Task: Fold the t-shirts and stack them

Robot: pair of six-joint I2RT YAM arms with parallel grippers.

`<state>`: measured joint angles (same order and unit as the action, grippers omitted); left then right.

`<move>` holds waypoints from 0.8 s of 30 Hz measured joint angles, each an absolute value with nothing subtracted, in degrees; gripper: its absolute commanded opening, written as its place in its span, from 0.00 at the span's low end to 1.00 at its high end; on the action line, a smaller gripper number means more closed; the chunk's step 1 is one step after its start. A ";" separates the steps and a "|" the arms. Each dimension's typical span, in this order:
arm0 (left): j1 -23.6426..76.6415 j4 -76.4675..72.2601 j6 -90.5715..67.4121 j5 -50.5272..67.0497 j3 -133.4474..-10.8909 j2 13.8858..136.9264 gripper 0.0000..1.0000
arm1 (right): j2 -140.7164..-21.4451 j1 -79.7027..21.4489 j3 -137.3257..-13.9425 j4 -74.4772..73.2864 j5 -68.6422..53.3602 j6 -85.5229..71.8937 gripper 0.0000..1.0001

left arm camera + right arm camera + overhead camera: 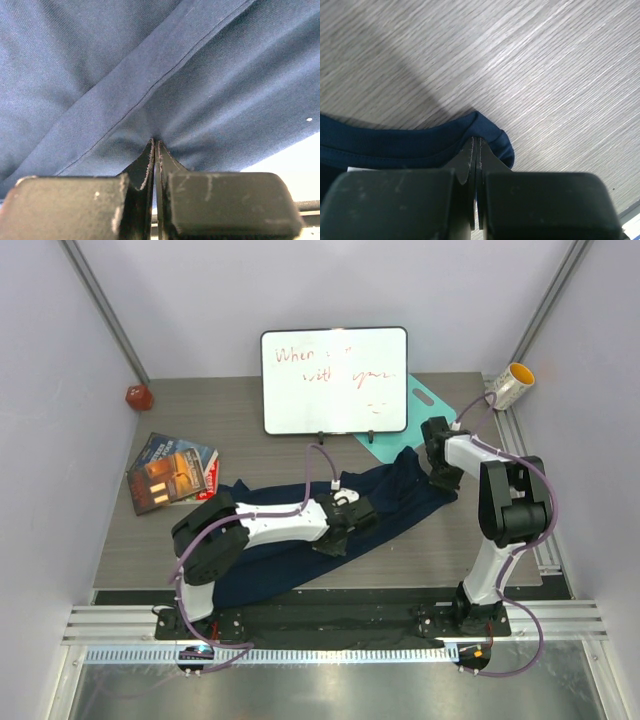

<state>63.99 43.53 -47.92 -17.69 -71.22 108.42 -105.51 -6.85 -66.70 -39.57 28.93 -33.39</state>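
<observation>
1. Down at the near edge, the navy t-shirt (272, 566) sprawls across the grey wood-grain table (140, 540), running from the front left up towards the back right, rumpled and unfolded.
2. Over the middle of the cloth sits the left gripper (155, 142). Its wrist camera shows the jaws pressed together on a bunch of the fabric, with creases fanning out from the pinch and a stitched seam crossing on the diagonal.
3. Farther right, the right gripper (476, 139) has its jaws clamped on the hemmed corner of the same shirt, bare table all around that corner. Whether the corner touches the wood, I cannot tell.
4. On the left side lie a couple of books (170, 473), just clear of the cloth.
5. At the back a whiteboard (335, 380) stands upright with red scribble, and a teal board (397, 440) peeks out behind it.
6. In the far corners: a red object (139, 397) on the left, a yellow-mouthed cup (514, 383) on the right.
</observation>
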 measured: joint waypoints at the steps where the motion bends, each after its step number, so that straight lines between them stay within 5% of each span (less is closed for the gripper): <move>1: 63.99 43.42 -48.01 -17.76 -71.09 108.31 0.00 | -105.51 -6.68 -66.70 -39.51 29.02 -33.56 0.01; 12: 63.57 46.50 -49.06 -19.46 -74.52 110.24 0.00 | -98.13 -1.10 -59.79 -38.98 27.22 -39.62 0.01; 19: 61.73 50.85 -46.59 -19.49 -79.53 113.67 0.00 | -85.32 1.19 -59.40 -39.70 26.81 -40.88 0.24; 24: 61.58 52.05 -44.40 -19.14 -81.34 115.02 0.00 | -78.26 1.08 -63.81 -39.53 22.70 -39.64 0.23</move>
